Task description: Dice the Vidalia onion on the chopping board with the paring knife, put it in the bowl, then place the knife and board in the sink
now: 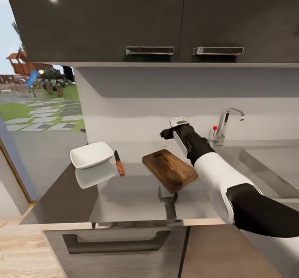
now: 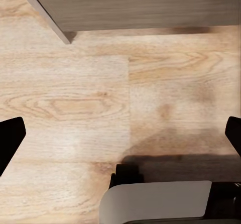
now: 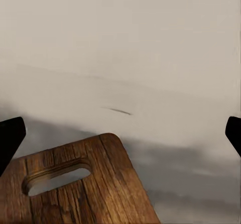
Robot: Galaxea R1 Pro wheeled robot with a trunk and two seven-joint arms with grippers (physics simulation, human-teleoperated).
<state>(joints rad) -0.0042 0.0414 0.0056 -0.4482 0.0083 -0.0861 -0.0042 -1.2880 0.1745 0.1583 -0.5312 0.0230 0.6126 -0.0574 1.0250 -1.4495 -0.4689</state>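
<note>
Grey bench (image 1: pixel 137 195): my right jaws (image 1: pixel 176 129) hang spread wide, empty, above the chopping board (image 1: pixel 169 169); knife (image 1: pixel 119 163) and bowl (image 1: pixel 91 154) at its nine o'clock. Left jaws (image 2: pixel 120 133) gape over wood floor (image 2: pixel 75 103).

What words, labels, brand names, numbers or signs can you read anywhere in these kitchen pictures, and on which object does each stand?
None: no readable text anywhere.
The only mark is a plain red dot at the base of the chrome gooseneck tap; it carries no letter or number.
</note>
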